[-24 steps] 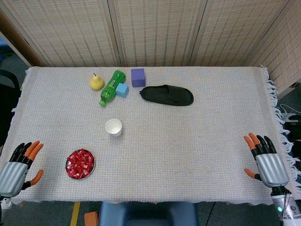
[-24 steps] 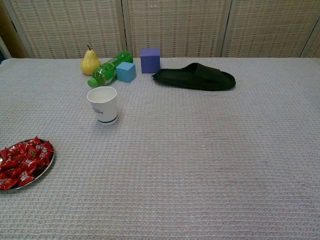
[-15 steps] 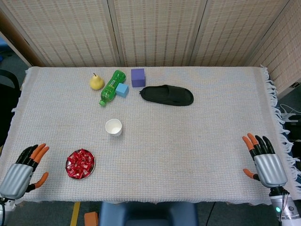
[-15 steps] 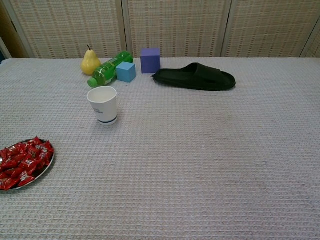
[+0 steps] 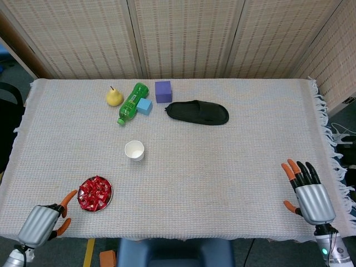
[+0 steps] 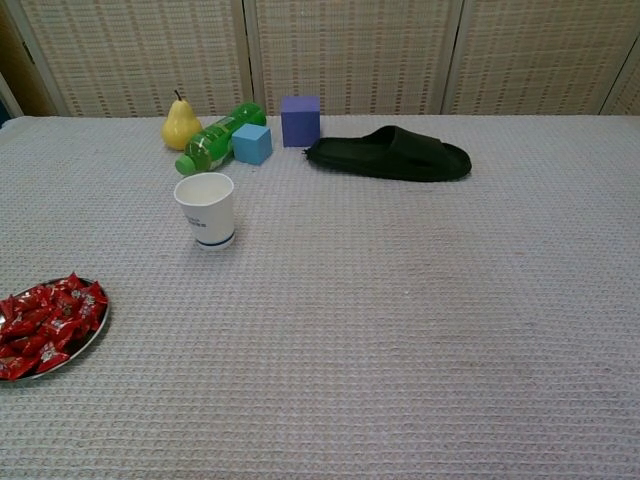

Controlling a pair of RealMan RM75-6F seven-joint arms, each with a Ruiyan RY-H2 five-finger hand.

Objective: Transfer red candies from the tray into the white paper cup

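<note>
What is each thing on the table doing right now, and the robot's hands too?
white paper cup: upright, looks empty.
tray: heaped with red candies.
green bottle: lying on its side.
pear: upright.
slipper: lying flat.
left hand: beside tray, holding nothing.
right hand: open, fingers spread.

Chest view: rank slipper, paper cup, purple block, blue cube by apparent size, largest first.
1. Black slipper, clearly the largest.
2. White paper cup, though it sits nearer the camera, which inflates it.
3. Purple block.
4. Blue cube, smallest.
Cup versus purple block is unsure because of nearness.
</note>
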